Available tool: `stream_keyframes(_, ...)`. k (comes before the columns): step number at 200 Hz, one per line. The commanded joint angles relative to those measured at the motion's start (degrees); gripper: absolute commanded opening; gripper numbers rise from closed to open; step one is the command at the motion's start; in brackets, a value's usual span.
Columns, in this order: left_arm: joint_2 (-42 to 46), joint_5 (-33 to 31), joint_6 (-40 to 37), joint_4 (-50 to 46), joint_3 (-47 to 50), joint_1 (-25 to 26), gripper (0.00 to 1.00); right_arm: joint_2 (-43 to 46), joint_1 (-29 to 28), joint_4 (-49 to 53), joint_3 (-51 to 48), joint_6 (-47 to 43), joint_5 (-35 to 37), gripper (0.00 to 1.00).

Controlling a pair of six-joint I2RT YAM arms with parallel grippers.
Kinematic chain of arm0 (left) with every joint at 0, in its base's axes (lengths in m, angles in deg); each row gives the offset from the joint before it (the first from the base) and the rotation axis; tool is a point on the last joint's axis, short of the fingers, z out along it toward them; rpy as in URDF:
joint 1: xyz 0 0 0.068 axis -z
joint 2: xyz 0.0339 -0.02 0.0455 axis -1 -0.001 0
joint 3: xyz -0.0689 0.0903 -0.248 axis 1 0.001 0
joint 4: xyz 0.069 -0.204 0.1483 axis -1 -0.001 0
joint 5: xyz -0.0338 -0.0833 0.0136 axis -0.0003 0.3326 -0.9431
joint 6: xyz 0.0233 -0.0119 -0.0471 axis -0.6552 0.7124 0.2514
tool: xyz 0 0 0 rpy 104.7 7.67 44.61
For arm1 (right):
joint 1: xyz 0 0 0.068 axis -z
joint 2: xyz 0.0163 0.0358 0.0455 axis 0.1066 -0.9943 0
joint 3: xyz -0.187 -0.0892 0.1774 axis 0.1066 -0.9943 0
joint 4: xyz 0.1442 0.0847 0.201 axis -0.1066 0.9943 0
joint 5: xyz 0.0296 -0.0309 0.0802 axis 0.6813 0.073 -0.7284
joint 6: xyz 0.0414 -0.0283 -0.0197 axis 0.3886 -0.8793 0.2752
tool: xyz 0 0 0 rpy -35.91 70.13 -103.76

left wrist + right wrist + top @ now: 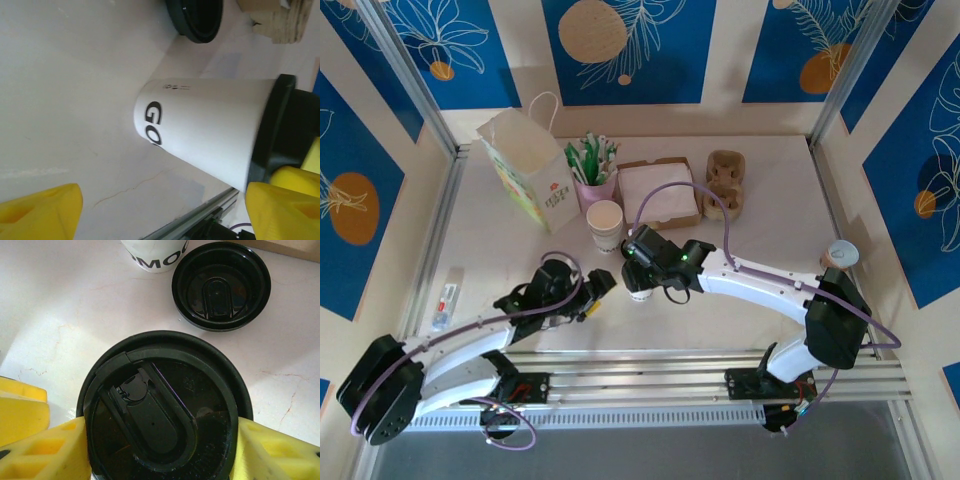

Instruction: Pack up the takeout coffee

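The right gripper is clenched on the takeout coffee: its yellow fingers press against opposite sides of the black lid, which sits square on the cream-white cup. The cup appears upright with its base on the table, so it is gripped but not lifted, as far as can be judged. The left gripper sits just to the left of the coffee with its jaws spread wide and nothing between them; it faces the cup wall without touching it. A spare black lid lies upturned on the table just beyond the coffee, and a stack of lidless paper cups stands beside it, also just beyond. The white paper bag stands beyond the coffee and well to its left; a cardboard cup carrier lies beyond it and to its right. Assessment: the lid is on the cup, but the coffee is not yet secured for transport. The packing itself is not yet done, since the coffee is apart from both bag and carrier. Which of the two is meant to receive it cannot be determined.
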Motion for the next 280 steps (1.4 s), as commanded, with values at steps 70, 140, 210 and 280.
stream_keyframes(70, -5.91, 1.09, 4.21, 15.45, 2.23, 0.36, 0.85, -5.81, -0.66, 12.75, -7.21, 3.07, -11.23, 0.61)
stream_keyframes(140, -11.0, 1.14, 6.18, 23.58, 5.32, 0.4, 0.84, -7.22, -1.72, 12.33, -7.28, 3.82, -12.43, 0.61)
stream_keyframes(210, -8.55, -0.61, 7.34, 27.6, 7.46, 0.26, 0.85, -7.97, -2.18, 11.92, -7.3, 4.24, -12.73, 0.6)
stream_keyframes(280, -4.44, -0.74, 4.49, 20.58, 5.21, 0.09, 0.84, -8.06, -2.43, 12.07, -7.29, 4.32, -12.43, 0.6)
